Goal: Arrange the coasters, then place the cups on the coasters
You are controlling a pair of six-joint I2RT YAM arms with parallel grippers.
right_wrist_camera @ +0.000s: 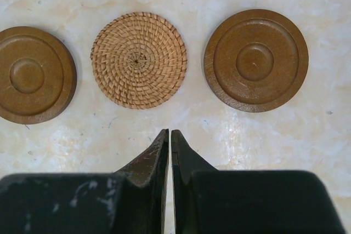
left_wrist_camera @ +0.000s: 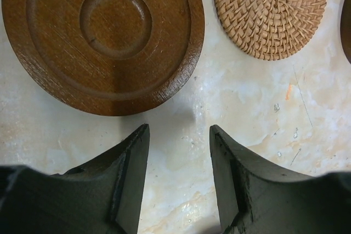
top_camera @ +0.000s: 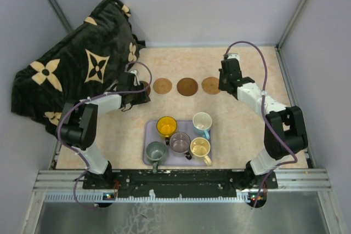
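A row of coasters lies across the far half of the table: woven tan (top_camera: 162,86), dark brown (top_camera: 187,86), woven tan (top_camera: 210,85). My left gripper (top_camera: 137,89) covers most of another dark brown coaster (left_wrist_camera: 104,36) at the row's left end. It hangs open (left_wrist_camera: 179,130) just short of that disc, with only bare table between its fingers. My right gripper (top_camera: 226,83) is shut (right_wrist_camera: 169,132) over the row's right end, near a woven coaster (right_wrist_camera: 139,60) flanked by two dark brown ones (right_wrist_camera: 30,75) (right_wrist_camera: 255,60). Several cups stand on the lavender tray (top_camera: 149,133): yellow-orange (top_camera: 166,126), white-blue (top_camera: 202,121), mauve (top_camera: 180,142), grey-green (top_camera: 156,152), cream (top_camera: 200,148).
A dark blanket with cream flower shapes (top_camera: 77,69) is heaped at the back left, right beside the left arm. Grey enclosure walls close in the table on three sides. The tray sits between the two arm bases at the near edge.
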